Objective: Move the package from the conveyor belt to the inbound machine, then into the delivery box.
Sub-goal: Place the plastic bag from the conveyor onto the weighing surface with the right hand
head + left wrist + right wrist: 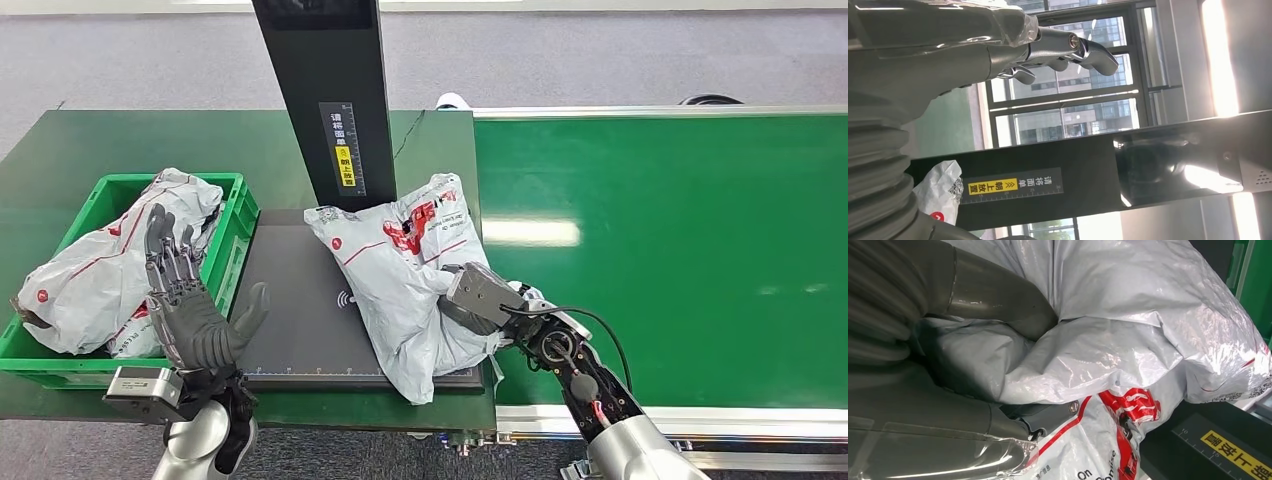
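1. The package (400,275) lies on the black plate (300,330) of the inbound machine, against the foot of the scanner post (325,100). Its right side overhangs the plate's right edge toward the belt (660,250).
2. The right hand (480,300) grasps the package at its right side. The right wrist view shows the thumb (998,305) pressed into a fold of the plastic and fingers below, so the film is bunched in the grip.
3. The left hand (185,300) is released, fingers spread and upright, just beside the plate's left edge and in front of the green box (235,200). It holds nothing.
4. Judged step: the package sits at the machine, with the box still to come. The box already holds other bags (110,260), so room looks tight.
5. To do it well: keep the printed side up under the post while it rests. For the carry, hold more than loose film, since a soft bag may sag or slip. Lift it clear of the box's near wall, and aim for whatever room is left in the box.
6. Hard to make out: the right fingers under the bag, how firm the hold is, and what the bag contains. The post's top is cut off in the head view. The box's floor is hidden by the bags.
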Action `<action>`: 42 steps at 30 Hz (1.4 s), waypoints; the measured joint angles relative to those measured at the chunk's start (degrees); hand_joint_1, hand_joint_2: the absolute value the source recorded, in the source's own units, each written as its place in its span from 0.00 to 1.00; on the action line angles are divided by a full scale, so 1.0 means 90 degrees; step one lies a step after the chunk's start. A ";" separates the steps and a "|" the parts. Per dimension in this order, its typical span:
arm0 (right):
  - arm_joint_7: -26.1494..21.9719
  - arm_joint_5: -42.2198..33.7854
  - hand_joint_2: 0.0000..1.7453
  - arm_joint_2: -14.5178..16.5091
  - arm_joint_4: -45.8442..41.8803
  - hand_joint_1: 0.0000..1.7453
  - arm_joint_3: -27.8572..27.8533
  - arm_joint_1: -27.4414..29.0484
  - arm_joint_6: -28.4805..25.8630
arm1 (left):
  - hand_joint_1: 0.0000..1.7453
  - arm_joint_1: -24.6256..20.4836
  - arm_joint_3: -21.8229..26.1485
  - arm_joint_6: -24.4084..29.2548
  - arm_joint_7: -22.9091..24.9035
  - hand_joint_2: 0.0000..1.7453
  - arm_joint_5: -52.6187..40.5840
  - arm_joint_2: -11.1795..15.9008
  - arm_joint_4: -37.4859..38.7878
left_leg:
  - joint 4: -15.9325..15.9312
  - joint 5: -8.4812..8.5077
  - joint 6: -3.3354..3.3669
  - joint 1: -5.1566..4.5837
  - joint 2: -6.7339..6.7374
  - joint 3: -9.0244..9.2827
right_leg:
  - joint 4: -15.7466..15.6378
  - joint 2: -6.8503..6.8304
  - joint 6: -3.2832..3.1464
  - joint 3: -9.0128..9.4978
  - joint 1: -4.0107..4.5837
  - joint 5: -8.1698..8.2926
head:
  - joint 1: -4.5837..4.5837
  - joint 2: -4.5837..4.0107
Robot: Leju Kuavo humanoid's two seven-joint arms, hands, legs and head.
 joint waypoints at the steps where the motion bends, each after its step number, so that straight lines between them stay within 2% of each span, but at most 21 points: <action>1: -0.0047 -0.0086 1.00 0.0000 0.0011 1.00 0.0002 -0.0002 0.0142 | 0.00 -0.0002 -0.0005 -0.0025 0.0000 1.00 0.0005 0.0002 -0.0002 | 0.0000 0.0000 0.0000 0.0000 0.0000 0.0000 | 0.0000 0.0000 0.0000 0.0000 0.0000 0.0000 | -0.0001 0.0000; 6: -0.0598 -0.0860 1.00 0.0021 0.0055 1.00 0.0146 -0.0007 0.1721 | 0.00 -0.0144 -0.0117 -0.0234 0.0001 1.00 0.0040 -0.0021 0.0071 | 0.0000 0.0000 0.0000 0.0000 0.0000 0.0000 | 0.0000 0.0000 0.0000 -0.0001 0.0000 0.0000 | 0.0000 0.0000; 9: -0.0830 -0.0964 1.00 0.0063 0.0042 1.00 0.0347 -0.0012 0.2070 | 0.00 -0.0238 -0.0158 -0.0305 0.0002 1.00 0.0044 -0.0065 0.0168 | 0.0000 0.0000 0.0000 0.0000 0.0001 0.0000 | 0.0000 0.0000 0.0000 -0.0001 0.0000 0.0000 | -0.0001 0.0000; 12: -0.0982 -0.1012 1.00 0.0086 -0.0041 1.00 0.0525 -0.0009 0.2144 | 0.00 -0.0275 -0.0183 -0.0361 0.0001 1.00 0.0039 -0.0103 0.0248 | 0.0000 0.0000 0.0000 0.0000 0.0000 0.0000 | 0.0000 0.0000 0.0000 -0.0001 0.0000 0.0000 | 0.0000 0.0000; 14: -0.1000 -0.1011 1.00 0.0098 -0.0140 1.00 0.0631 0.0000 0.1968 | 0.00 -0.0287 -0.0191 -0.0430 0.0001 1.00 0.0023 -0.0127 0.0301 | 0.0000 0.0000 0.0000 0.0000 0.0000 0.0000 | 0.0000 0.0000 0.0000 -0.0001 0.0000 0.0000 | 0.0000 0.0000; 19: -0.1049 -0.0906 1.00 0.0117 -0.0226 1.00 0.0725 0.0013 0.1096 | 0.00 -0.0300 -0.0189 -0.0773 0.0002 1.00 0.0016 -0.0211 0.0410 | 0.0001 0.0000 0.0000 0.0000 -0.0001 -0.0001 | 0.0000 0.0000 0.0000 -0.0001 -0.0001 0.0000 | -0.0001 0.0000; 23: -0.1237 -0.0812 1.00 0.0129 -0.0226 1.00 0.0800 0.0036 0.1073 | 0.00 -0.0361 -0.0188 -0.1008 0.0002 1.00 0.0026 -0.0337 0.0559 | 0.0001 0.0000 0.0000 -0.0001 0.0000 -0.0001 | 0.0000 0.0000 0.0000 -0.0002 -0.0001 0.0000 | 0.0000 0.0000; 28: -0.1174 -0.0721 1.00 0.0148 -0.0189 1.00 0.0861 0.0009 0.0987 | 0.00 -0.0389 -0.0174 -0.1068 0.0001 1.00 0.0013 -0.0398 0.0676 | 0.0001 0.0000 0.0000 0.0000 0.0000 -0.0001 | 0.0000 0.0000 0.0000 -0.0001 0.0000 0.0000 | -0.0001 0.0000; 34: -0.0504 -0.0308 1.00 0.0240 -0.0058 1.00 0.0888 -0.0116 -0.0493 | 0.00 -0.0354 -0.0101 -0.1065 0.0001 1.00 -0.0056 -0.0401 0.0699 | 0.0000 0.0000 0.0000 0.0000 0.0000 -0.0002 | 0.0000 0.0000 0.0000 0.0000 0.0000 0.0000 | 0.0000 0.0000; 42: -0.0427 -0.0228 1.00 0.0320 0.0029 1.00 0.0888 -0.0148 -0.0632 | 0.00 -0.0333 -0.0059 -0.1065 0.0002 1.00 -0.0061 -0.0401 0.0699 | 0.0001 0.0000 0.0000 0.0000 -0.0002 -0.0004 | 0.0000 -0.0001 0.0000 -0.0001 0.0000 0.0000 | -0.0001 0.0001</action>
